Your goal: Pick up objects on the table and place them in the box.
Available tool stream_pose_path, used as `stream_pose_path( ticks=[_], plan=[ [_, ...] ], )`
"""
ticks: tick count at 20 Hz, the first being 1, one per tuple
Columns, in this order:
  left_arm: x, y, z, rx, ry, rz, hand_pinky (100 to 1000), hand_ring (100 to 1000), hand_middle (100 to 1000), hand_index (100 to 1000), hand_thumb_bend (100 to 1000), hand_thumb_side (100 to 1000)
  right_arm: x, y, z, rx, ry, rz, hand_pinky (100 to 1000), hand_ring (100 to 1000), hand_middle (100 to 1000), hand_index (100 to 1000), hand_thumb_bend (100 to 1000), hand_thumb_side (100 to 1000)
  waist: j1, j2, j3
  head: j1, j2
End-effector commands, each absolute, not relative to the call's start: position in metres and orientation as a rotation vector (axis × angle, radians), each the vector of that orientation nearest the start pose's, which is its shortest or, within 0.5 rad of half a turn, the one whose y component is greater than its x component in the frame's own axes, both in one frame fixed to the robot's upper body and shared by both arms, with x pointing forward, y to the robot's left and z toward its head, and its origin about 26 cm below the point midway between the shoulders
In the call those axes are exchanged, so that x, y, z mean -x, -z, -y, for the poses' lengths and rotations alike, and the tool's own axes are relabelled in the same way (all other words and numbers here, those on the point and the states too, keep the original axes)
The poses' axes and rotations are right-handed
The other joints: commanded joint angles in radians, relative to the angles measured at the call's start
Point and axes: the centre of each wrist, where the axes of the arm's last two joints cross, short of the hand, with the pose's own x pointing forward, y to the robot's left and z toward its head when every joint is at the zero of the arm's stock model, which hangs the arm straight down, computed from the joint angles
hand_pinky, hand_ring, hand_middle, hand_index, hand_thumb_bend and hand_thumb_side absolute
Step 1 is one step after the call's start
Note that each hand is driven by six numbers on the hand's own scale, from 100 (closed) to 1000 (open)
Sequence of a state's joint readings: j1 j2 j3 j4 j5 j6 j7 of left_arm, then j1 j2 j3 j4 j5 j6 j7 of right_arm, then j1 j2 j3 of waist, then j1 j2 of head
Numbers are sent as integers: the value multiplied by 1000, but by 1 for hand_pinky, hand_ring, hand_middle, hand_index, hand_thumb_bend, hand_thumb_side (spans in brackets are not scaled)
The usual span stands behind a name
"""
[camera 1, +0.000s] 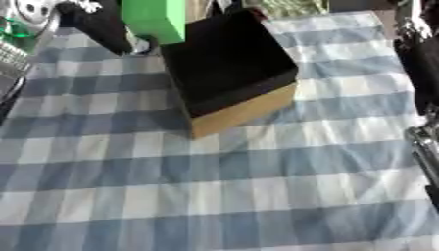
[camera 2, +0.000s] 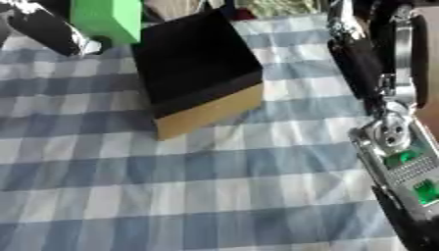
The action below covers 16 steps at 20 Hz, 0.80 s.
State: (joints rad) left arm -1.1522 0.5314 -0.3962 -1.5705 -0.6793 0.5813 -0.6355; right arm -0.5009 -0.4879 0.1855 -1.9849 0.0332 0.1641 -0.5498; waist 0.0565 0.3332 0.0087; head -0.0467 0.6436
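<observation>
The checked cloth (camera 1: 214,196) lies bare before the box (camera 1: 227,68); the left hand (camera 1: 103,27) grasps a green block (camera 1: 154,18) just left of it, presumably for dropping inside; the right arm's (camera 2: 399,147) fingers I cannot tell.

I'm seeing the table (camera 1: 257,196) under a blue-and-white checked cloth (camera 1: 171,162), the box (camera 1: 227,68) sitting askew at its far middle, bare cloth stretching nearer to me from the box

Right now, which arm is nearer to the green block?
Left. The left arm is beside the green block, on its left; the right arm is clear of the box, far right.
</observation>
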Motion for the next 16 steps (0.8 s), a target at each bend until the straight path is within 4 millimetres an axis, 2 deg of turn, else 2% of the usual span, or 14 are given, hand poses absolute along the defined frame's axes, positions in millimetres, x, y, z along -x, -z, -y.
stream_pose_path(
  ticks=[1, 9, 16],
  plan=[
    [-384, -378, -137, -849, 1222, 1501, 775, 691, 539, 660, 100, 152, -307, -256, 221, 483, -81, 2403, 856, 747, 646, 802, 100, 608, 0, -21, -5, 8, -12],
    [-419, -355, -117, -805, 1182, 1519, 796, 714, 568, 691, 100, 100, -307, -258, 218, 464, -84, 2418, 856, 747, 645, 802, 100, 612, 7, -2, -25, 18, -30],
    [-432, -340, -109, -731, 1211, 1546, 829, 771, 644, 753, 100, 100, -307, -259, 217, 447, -77, 2421, 857, 747, 645, 803, 100, 618, 11, 12, -32, 22, -36]
  ],
)
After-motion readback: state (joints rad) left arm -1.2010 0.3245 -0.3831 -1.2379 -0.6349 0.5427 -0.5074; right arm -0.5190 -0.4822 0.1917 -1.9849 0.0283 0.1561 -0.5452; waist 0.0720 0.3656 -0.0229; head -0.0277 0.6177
